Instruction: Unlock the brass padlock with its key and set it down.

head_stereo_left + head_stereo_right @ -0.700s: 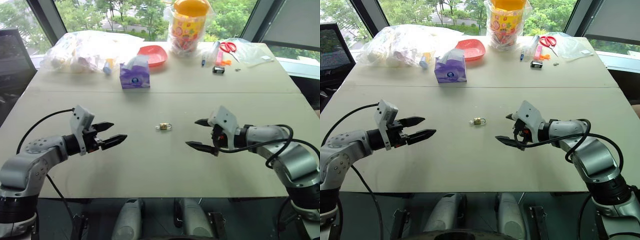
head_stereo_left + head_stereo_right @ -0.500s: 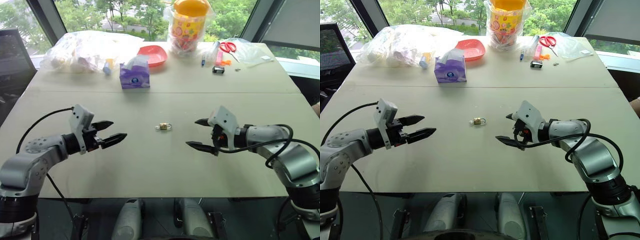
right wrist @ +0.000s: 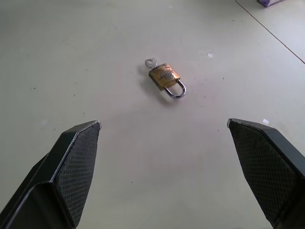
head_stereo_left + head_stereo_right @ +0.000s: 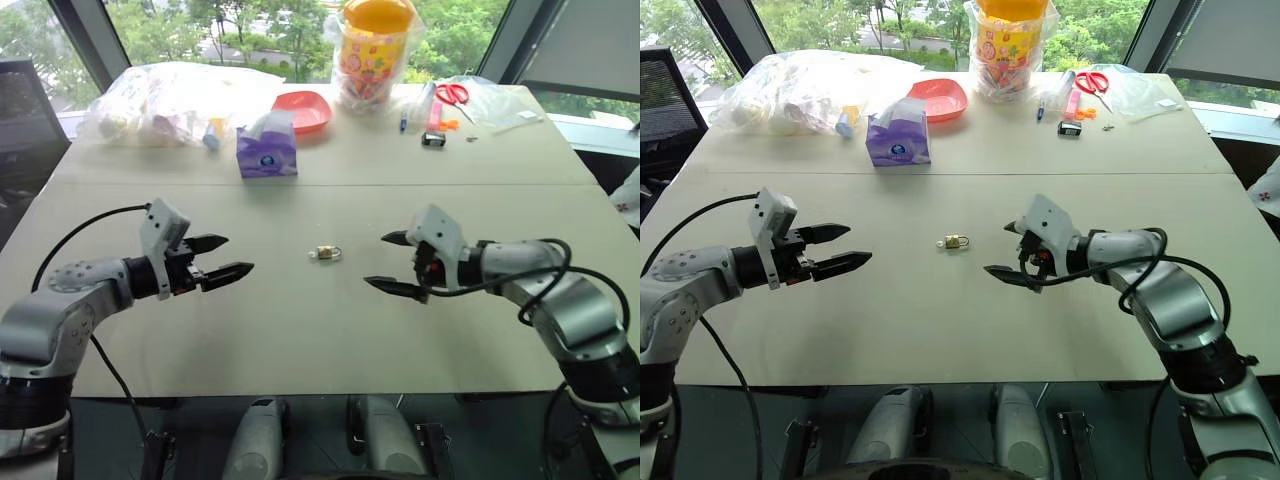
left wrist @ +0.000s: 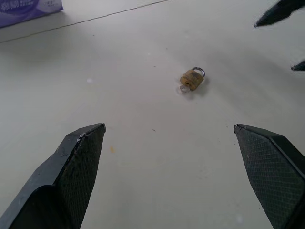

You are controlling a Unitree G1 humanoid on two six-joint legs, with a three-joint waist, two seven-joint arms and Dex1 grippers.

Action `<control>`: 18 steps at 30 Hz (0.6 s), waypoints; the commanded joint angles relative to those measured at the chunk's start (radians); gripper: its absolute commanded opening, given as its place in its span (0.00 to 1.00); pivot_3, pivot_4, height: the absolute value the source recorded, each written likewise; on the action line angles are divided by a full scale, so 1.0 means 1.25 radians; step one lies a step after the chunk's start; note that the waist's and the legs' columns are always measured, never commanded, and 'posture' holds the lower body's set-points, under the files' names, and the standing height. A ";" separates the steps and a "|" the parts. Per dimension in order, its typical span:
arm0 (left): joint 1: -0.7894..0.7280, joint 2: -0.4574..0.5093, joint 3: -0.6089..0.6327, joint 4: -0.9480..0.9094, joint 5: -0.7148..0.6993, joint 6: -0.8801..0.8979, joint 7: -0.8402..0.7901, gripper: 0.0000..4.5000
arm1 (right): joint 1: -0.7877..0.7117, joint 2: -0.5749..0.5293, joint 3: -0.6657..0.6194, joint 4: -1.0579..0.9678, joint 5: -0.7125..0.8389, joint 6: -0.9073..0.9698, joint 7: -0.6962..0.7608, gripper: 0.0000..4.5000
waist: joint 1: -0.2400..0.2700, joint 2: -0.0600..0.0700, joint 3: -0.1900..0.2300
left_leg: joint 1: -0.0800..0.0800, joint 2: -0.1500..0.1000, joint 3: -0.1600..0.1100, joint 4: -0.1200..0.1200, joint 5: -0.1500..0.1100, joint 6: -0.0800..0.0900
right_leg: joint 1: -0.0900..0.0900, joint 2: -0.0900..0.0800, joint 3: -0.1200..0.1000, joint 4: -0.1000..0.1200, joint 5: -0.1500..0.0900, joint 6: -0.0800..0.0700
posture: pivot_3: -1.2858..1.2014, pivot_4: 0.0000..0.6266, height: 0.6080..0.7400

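Tiny golden-brass rectangular padlock (image 3: 165, 77) with thin silver U-shaped shackle lying flat near the middle of the pale grey table (image 4: 300, 330), well away from every edge, between the two pincers and touched by neither. Small silvery key (image 3: 150, 62) seemingly seated in the lock's base, round head poking out opposite the shackle. Left gripper (image 4: 232, 257) spread wide and empty, hovering toward the table's left edge; right gripper (image 4: 388, 263) likewise released and empty, toward the right edge. Likely trouble: broad black fingers against so small and low a body, so a slightly off pinch probably skating it across the smooth top or spinning it. Also a risk of clamping the key head askew, dragging the key out or jamming the turn. Shackle apparently closed, unlocking not yet begun.
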 commanded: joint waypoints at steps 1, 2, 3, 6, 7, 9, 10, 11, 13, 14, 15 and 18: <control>-0.056 0.066 -0.040 0.058 0.036 -0.044 -0.118 1.00 | -0.099 0.021 0.059 0.092 -0.059 -0.061 0.043 0.99 | -0.002 0.000 0.000 | 0.000 0.000 0.000 0.000 0.000 0.000 | 0.000 0.000 0.000 0.000 0.000 0.000 | 0.52 0.24 1.00; -0.078 0.073 -0.044 0.069 0.030 -0.037 -0.135 1.00 | -0.124 0.030 0.082 0.127 -0.076 -0.087 0.061 0.99 | -0.003 0.000 0.000 | 0.000 0.000 0.000 0.000 0.000 0.000 | 0.000 0.000 0.000 0.000 0.000 0.000 | 0.52 0.24 1.00; -0.093 0.080 -0.046 0.076 0.026 -0.034 -0.153 1.00 | -0.144 0.041 0.100 0.160 -0.091 -0.108 0.076 0.99 | -0.003 0.000 0.000 | 0.000 0.000 0.000 0.000 0.000 0.000 | 0.000 0.000 0.000 0.000 0.000 0.000 | 0.52 0.24 1.00; -0.115 0.086 -0.059 0.083 0.044 -0.047 -0.171 1.00 | -0.201 0.088 0.152 0.267 -0.130 -0.160 0.118 0.99 | -0.003 0.000 0.000 | 0.000 0.000 0.000 0.000 0.000 0.000 | 0.000 0.000 0.000 0.000 0.000 0.000 | 0.52 0.24 1.00; -0.115 0.082 -0.059 0.080 0.046 -0.048 -0.169 1.00 | -0.220 0.106 0.168 0.300 -0.137 -0.168 0.139 0.99 | -0.005 0.000 0.000 | -0.001 0.000 0.000 0.000 0.000 0.000 | 0.000 0.000 0.000 0.000 0.000 0.000 | 0.52 0.24 1.00; -0.106 0.075 -0.053 0.068 0.042 -0.042 -0.163 1.00 | -0.247 0.138 0.184 0.351 -0.143 -0.190 0.175 0.99 | -0.011 0.000 0.000 | -0.001 0.000 0.000 0.000 0.000 0.000 | 0.000 0.000 0.000 0.000 0.000 0.000 | 0.52 0.24 1.00; -0.101 0.070 -0.052 0.060 0.040 -0.038 -0.157 1.00 | -0.260 0.151 0.186 0.378 -0.149 -0.199 0.183 0.99 | -0.012 0.000 0.000 | -0.001 0.000 0.000 0.000 0.000 0.000 | 0.000 0.000 0.000 0.000 0.000 0.000 | 0.52 0.24 1.00; -0.083 0.062 -0.047 0.045 0.036 -0.035 -0.146 1.00 | -0.278 0.168 0.197 0.426 -0.165 -0.223 0.193 0.99 | -0.013 0.000 0.000 | -0.001 0.000 0.000 0.000 0.000 0.000 | 0.000 0.000 0.000 0.000 0.000 0.001 | 0.52 0.24 1.00; -0.050 0.047 -0.035 0.015 0.028 -0.026 -0.123 1.00 | -0.314 0.203 0.213 0.521 -0.196 -0.270 0.204 0.99 | -0.016 0.000 0.000 | -0.001 0.000 0.000 0.000 0.000 0.000 | 0.000 0.000 0.000 0.001 0.001 0.001 | 0.52 0.24 1.00; -0.041 0.042 -0.031 0.006 0.025 -0.022 -0.115 1.00 | -0.325 0.215 0.215 0.554 -0.206 -0.286 0.209 0.99 | -0.017 0.000 0.000 | -0.001 0.000 0.000 0.000 0.000 0.000 | 0.000 0.000 0.000 0.001 0.001 0.001 | 0.52 0.24 1.00; -0.034 0.037 -0.026 -0.003 0.022 -0.018 -0.106 1.00 | -0.338 0.229 0.213 0.586 -0.213 -0.302 0.213 0.99 | -0.017 0.000 0.000 | -0.001 0.000 0.000 0.000 0.000 0.000 | 0.000 0.000 0.000 0.001 0.001 0.001 | 0.52 0.24 1.00; -0.006 0.026 -0.008 -0.032 0.014 -0.008 -0.079 1.00 | -0.381 0.277 0.210 0.690 -0.238 -0.350 0.219 0.99 | -0.017 0.000 0.000 | 0.000 0.000 0.000 0.000 0.000 0.000 | 0.000 0.001 0.000 0.003 0.001 0.002 | 0.52 0.24 1.00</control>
